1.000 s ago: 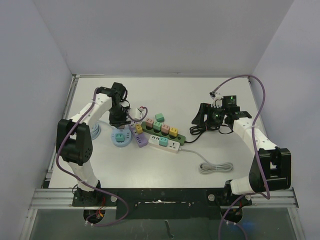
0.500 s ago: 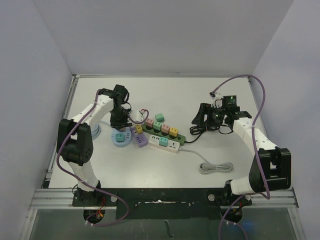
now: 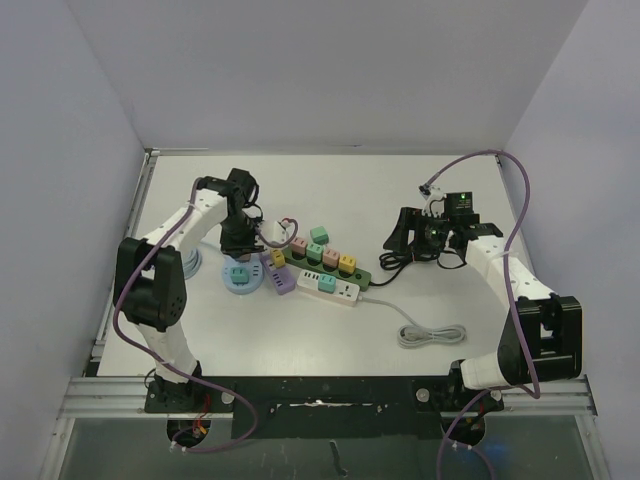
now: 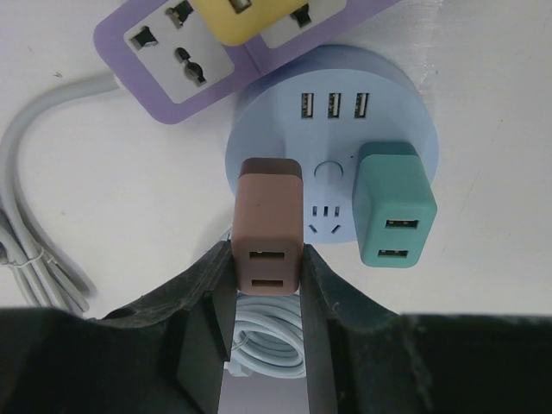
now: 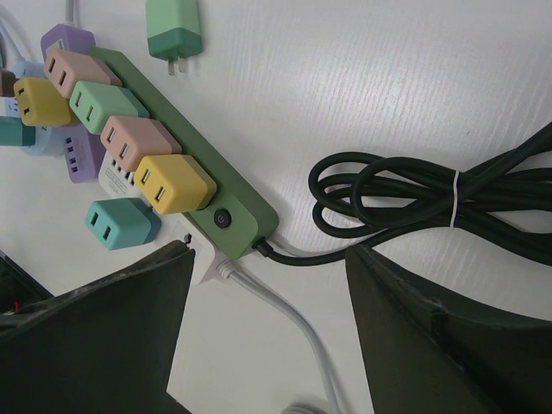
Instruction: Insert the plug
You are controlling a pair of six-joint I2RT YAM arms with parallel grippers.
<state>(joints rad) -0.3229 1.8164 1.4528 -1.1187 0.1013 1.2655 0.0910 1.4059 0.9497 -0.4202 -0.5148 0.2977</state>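
Observation:
My left gripper (image 4: 267, 285) is shut on a brown USB plug (image 4: 269, 220), gripping its two sides. The plug's far end lies over the left part of the round blue socket hub (image 4: 276, 121). Its prongs are hidden, so I cannot tell whether they are seated. A teal plug (image 4: 394, 207) sits in the hub's right side. In the top view the left gripper (image 3: 240, 240) hangs just behind the hub (image 3: 240, 277). My right gripper (image 5: 269, 259) is open and empty above the black cord beside the green power strip (image 5: 233, 194).
A purple strip (image 4: 164, 60) with a yellow plug (image 4: 241, 17) lies beside the hub. The green strip (image 3: 325, 262) carries several coloured plugs, with a white strip (image 3: 330, 288) in front. A loose green plug (image 5: 172, 26), a black cord bundle (image 5: 431, 198) and a coiled white cable (image 3: 432, 334) lie nearby.
The left gripper has shifted slightly with the brown plug still in it. The right arm has not moved.

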